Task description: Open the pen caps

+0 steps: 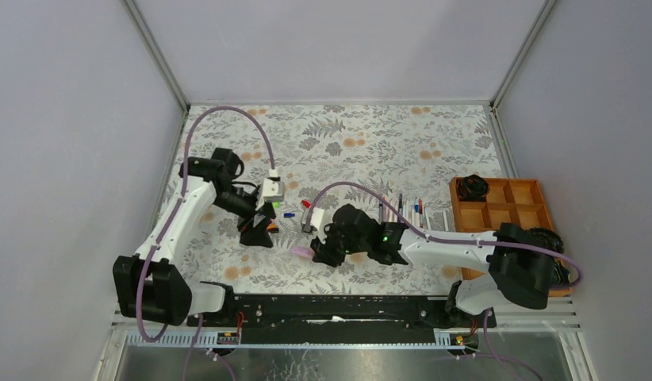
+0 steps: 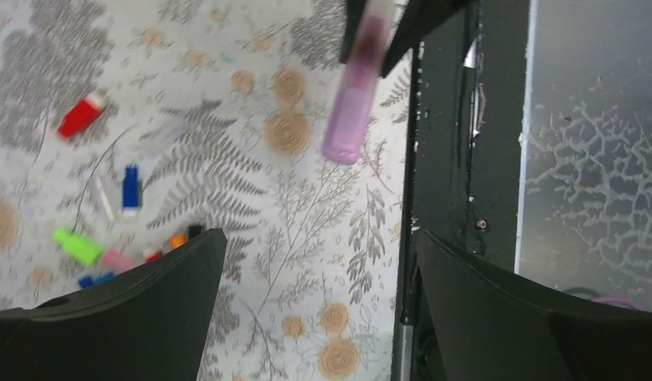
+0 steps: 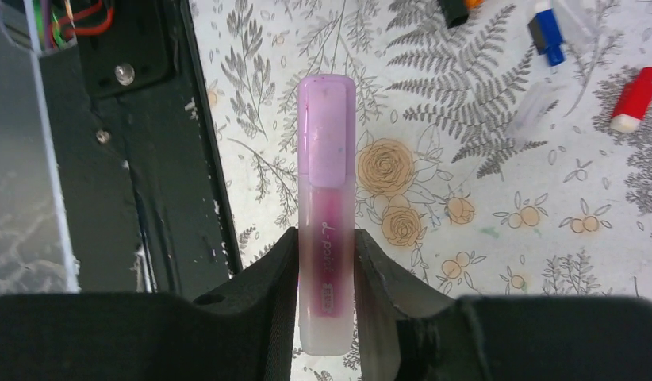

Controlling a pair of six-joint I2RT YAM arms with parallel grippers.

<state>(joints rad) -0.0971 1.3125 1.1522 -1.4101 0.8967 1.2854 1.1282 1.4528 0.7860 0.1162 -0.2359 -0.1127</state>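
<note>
My right gripper [image 3: 327,242] is shut on a pink pen [image 3: 327,238] with a translucent barrel. Its lilac cap [image 3: 327,131] is on and sticks out past the fingertips. In the top view this gripper [image 1: 316,252] holds the pen [image 1: 303,252] low over the mat, the cap pointing left. My left gripper [image 1: 258,232] is open and empty, a short way left of the pen. In the left wrist view it [image 2: 319,238] frames bare mat, with the pen [image 2: 350,111] ahead of it. Loose caps lie on the mat: red [image 2: 79,115], blue [image 2: 131,186], green [image 2: 77,244].
A row of thin pens [image 1: 414,210] lies on the floral mat right of centre. A wooden compartment tray [image 1: 513,214] stands at the right edge. The black base rail [image 1: 339,305] runs along the near edge. More caps show in the right wrist view, red [image 3: 634,99] and blue [image 3: 547,36].
</note>
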